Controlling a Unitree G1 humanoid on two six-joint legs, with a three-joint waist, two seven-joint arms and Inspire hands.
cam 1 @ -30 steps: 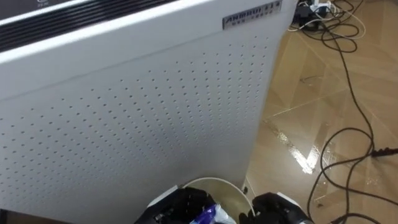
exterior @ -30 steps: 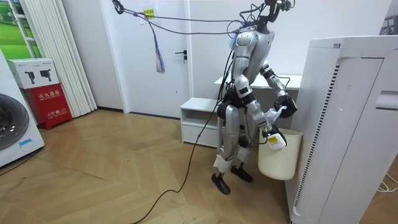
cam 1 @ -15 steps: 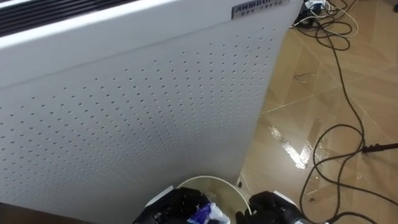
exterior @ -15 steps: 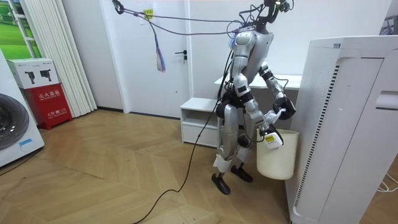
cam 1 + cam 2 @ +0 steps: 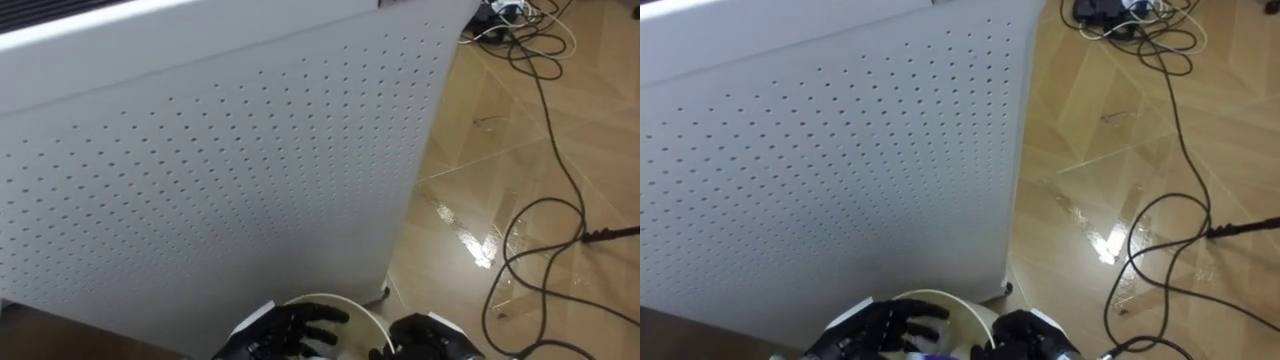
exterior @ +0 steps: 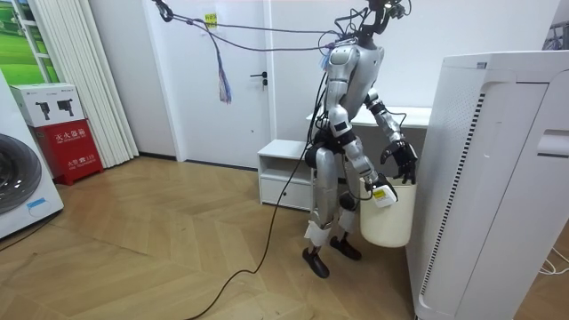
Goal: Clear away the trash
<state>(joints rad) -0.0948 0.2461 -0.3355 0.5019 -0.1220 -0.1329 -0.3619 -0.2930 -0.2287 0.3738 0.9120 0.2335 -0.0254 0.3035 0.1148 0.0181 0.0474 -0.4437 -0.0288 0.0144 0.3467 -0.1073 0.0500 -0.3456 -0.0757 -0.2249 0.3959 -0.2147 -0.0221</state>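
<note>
Left hand [image 5: 290,328] hangs splayed loose over the white bin [image 5: 350,301] at 9 o'clock, right hand [image 5: 428,338] at its 3 o'clock rim (grip there, can't tell).

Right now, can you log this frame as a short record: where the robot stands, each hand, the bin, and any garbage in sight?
stance: upright beside the white bin, facing the tall white perforated unit
left hand: fingers spread, over the bin's mouth
right hand: at the bin's rim, on the robot's right
bin: round, close beside the unit's lower edge
garbage: a purple scrap at the bin's mouth, under the left hand
floor: wood parquet
</note>
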